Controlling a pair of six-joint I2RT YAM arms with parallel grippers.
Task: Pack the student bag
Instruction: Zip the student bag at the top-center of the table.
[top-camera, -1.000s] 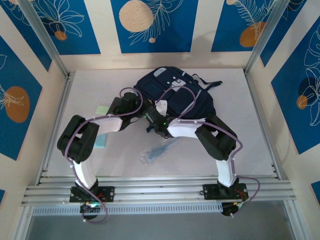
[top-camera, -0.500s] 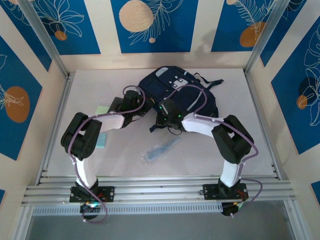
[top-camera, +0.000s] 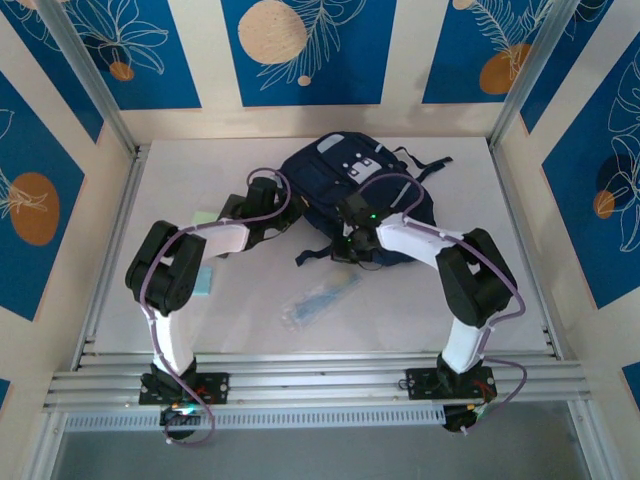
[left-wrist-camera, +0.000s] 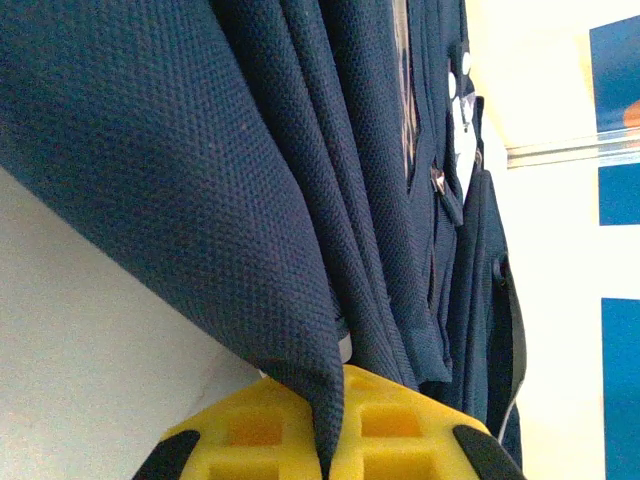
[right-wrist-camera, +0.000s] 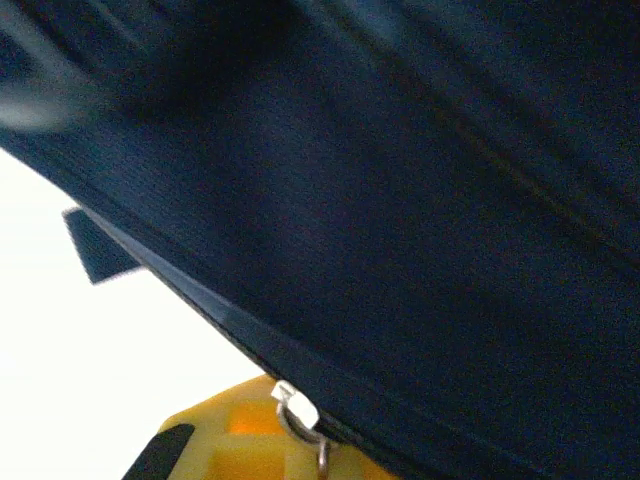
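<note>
Your bag (top-camera: 345, 180) sits at the far middle of the worktop (top-camera: 520, 300), front patches up. Your left claw (left-wrist-camera: 335, 425) is clamped on a fold of its near-left edge. Your right claw (right-wrist-camera: 290, 440) is closed on the zipper seam along the near edge, with a metal ring (right-wrist-camera: 300, 412) right at its pad. A clear packet (top-camera: 320, 298) lies nearer the front edge.

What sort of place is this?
Probably a robot test booth: a left arm and right arm bolted to a metal rail, a white table boxed in by patterned panels, one student bag.
</note>
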